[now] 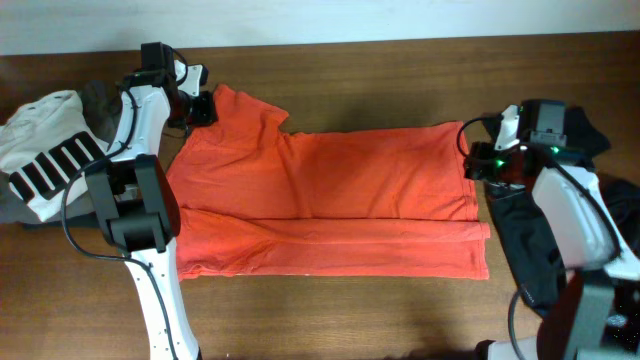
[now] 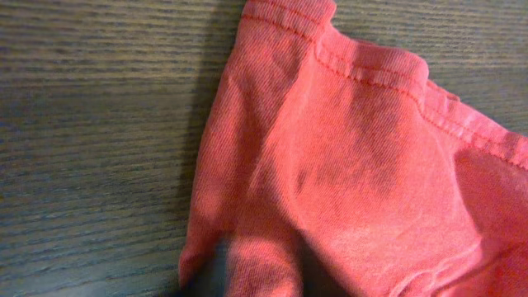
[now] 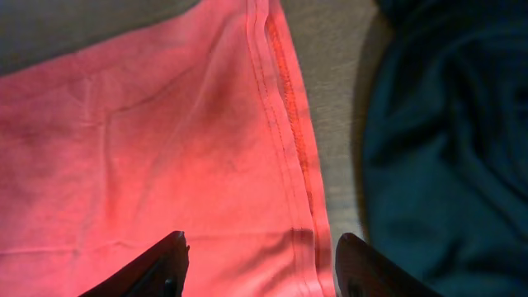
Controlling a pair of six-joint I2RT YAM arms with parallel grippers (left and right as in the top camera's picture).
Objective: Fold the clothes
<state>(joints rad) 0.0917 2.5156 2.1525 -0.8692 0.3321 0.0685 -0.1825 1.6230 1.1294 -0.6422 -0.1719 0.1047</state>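
Note:
A red T-shirt [image 1: 330, 190] lies spread across the wooden table [image 1: 350, 320], its lower part folded up in a long band. My left gripper [image 1: 200, 106] is at the shirt's far-left sleeve. In the left wrist view the sleeve [image 2: 355, 165] fills the middle and right of the frame and its cloth bunches between the jaws [image 2: 260, 276], whose fingers are mostly hidden. My right gripper [image 1: 478, 165] is at the shirt's right hem. In the right wrist view its open fingers [image 3: 260, 264] straddle the stitched hem [image 3: 285, 140] well above the cloth.
A white garment with black stripes [image 1: 50, 150] and a grey one lie piled at the far left. A dark garment [image 1: 530, 250] lies at the right, beside the shirt's hem; it also shows in the right wrist view [image 3: 445, 148].

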